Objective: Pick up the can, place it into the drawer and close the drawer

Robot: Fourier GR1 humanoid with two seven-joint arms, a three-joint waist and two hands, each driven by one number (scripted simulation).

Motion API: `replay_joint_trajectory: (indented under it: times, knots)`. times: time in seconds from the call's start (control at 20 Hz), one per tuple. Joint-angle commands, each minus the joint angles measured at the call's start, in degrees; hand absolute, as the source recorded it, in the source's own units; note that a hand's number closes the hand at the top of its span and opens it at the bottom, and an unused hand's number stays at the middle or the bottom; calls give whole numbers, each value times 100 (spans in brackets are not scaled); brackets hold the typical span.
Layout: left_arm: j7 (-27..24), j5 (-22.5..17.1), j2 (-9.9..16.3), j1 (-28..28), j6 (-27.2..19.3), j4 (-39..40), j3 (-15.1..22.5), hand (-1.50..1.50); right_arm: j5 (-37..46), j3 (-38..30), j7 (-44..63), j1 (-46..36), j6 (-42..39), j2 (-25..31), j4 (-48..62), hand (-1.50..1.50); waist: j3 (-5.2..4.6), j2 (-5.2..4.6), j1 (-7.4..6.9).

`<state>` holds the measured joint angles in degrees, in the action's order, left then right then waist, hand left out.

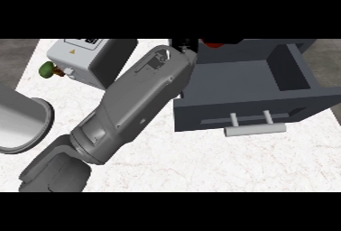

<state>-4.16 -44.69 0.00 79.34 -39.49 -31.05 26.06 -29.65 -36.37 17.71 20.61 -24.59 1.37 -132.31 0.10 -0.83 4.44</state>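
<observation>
open grey drawer (246, 85) at the right side of the counter, pulled out, with a pale bar handle (255, 129) on its front. big grey forearm (133, 108) slanting up from the lower left toward the drawer's back left corner, covering much of the white marbled counter (200, 167) left of the drawer. black hand (184, 44) only just showing at the drawer's back edge, mostly cut off by the top of the view, so cannot tell which hand it is or whether the fingers are apart or together. a bit of red (220, 43) right beside that hand, over the drawer's back edge, likely the can, but too little showing to be sure it is held. inside of the drawer looks bare from here, though the forearm hides its left edge. white box with a label (83, 56) well left of the drawer, partly behind the forearm. small green thing beside that box's left side. round grey plate-like thing (20, 119) far left of the drawer, at the view's edge.
</observation>
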Motion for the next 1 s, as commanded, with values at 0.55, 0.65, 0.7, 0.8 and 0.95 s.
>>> replay_joint_trajectory:
  times: [0.55,0.65,0.7,0.8,0.95]
  knots:
    - [-262,-654,0,271,-499,639,716,-150,-35,-41,-44,90,-165,-91,26,-150,4,-13,75]
    - [-305,-853,0,153,-661,512,845,-150,-3,31,140,-179,5,94,-104,-150,2,-38,140]
    - [-575,-882,0,-69,-395,594,746,-150,-52,47,287,-260,177,112,-230,-150,-3,-46,86]
    - [-511,-925,0,156,-404,715,795,-150,-84,-85,185,-233,83,183,-62,-150,0,-49,126]
    - [-675,-1209,0,-85,-591,361,883,-150,-131,-39,338,-224,85,230,-37,-150,-1,-34,126]
